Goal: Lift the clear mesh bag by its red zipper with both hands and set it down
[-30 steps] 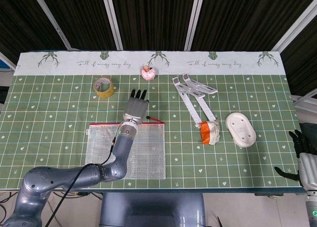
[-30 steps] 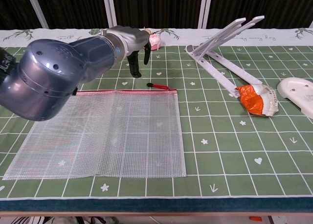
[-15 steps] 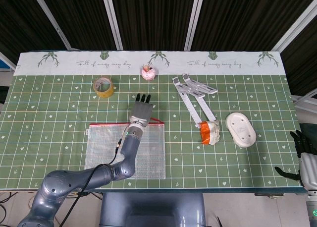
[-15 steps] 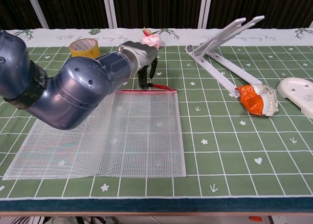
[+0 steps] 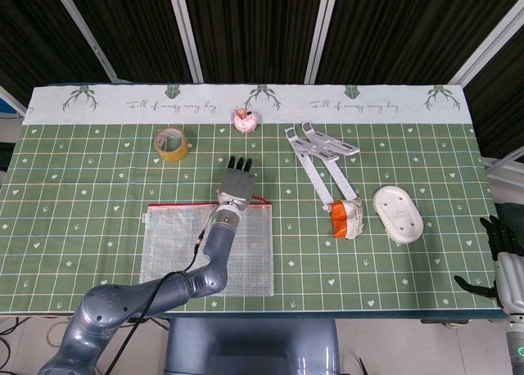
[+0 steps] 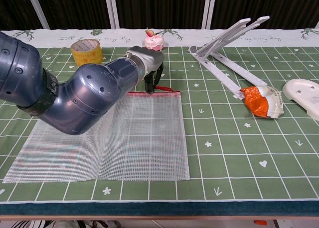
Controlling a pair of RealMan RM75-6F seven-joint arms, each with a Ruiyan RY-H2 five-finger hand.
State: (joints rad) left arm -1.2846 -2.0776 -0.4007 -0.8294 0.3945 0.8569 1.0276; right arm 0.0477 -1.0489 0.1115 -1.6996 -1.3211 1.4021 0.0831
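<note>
On the green grid-patterned surface [image 5: 98, 187], a roll of yellowish tape [image 5: 172, 142] stands toward the far left, well apart from everything else. Nearer the front edge, the clear mesh bag [image 6: 114, 138] lies flat, its red zipper [image 6: 164, 92] running along the far edge. The left arm reaches over the bag from the front, and the left hand [image 5: 237, 181] hangs palm down over the right end of that zipper edge, fingers pointing away from the robot and held close side by side. In the chest view its fingertips [image 6: 150, 86] point down at the zipper's dark pull tab [image 6: 158, 87], at or just above it; whether they pinch the tab cannot be told, as the arm hides much of the hand. Behind the hand, near the pale printed border of the cloth, sits a small pink-and-white cake-shaped toy [image 5: 244, 120]. To the right, a white folding stand [image 5: 318, 151] lies with its long legs stretching toward the front, and a crumpled orange-and-white packet [image 5: 346, 218] rests against the end of those legs. Just beside that is a white oval dish [image 5: 398, 214]. At the far right, off the surface's corner, the right hand [image 5: 501, 260] shows with dark fingers apart, holding nothing.
</note>
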